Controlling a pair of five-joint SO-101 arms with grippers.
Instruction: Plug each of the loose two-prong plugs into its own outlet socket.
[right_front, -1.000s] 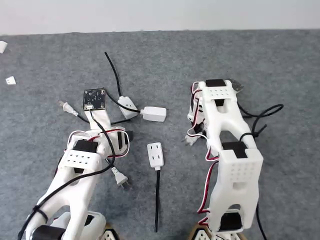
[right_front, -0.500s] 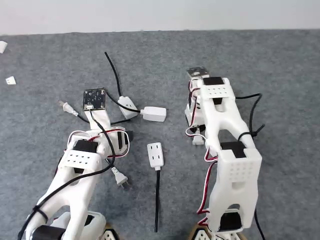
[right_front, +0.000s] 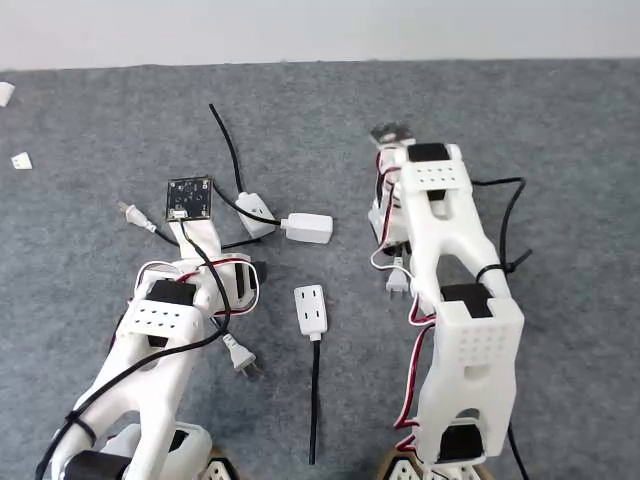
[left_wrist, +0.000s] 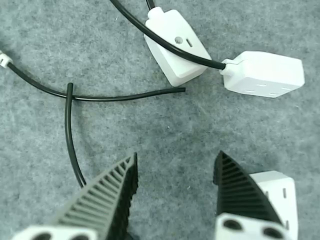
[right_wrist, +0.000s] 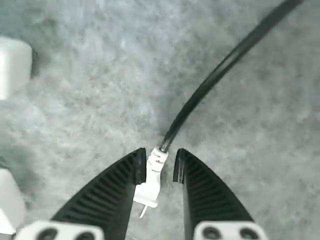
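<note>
Your right gripper (right_wrist: 160, 152) is part open over the light plug (right_wrist: 147, 192); left gripper (left_wrist: 177, 156) is hanging open; outlet socket (right_front: 310, 307) is sitting at the plug's 9 o'clock.

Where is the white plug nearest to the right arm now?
In the right wrist view the white plug sits between the fingers of the right claw; in the high view it is beside that arm, right of the middle outlet socket.

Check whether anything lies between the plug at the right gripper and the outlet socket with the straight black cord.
Nothing visible does. Bare grey carpet separates the white plug, between the right gripper's fingers, from the outlet socket. The socket's black cord runs off toward the arms' bases, away from that path.
</note>
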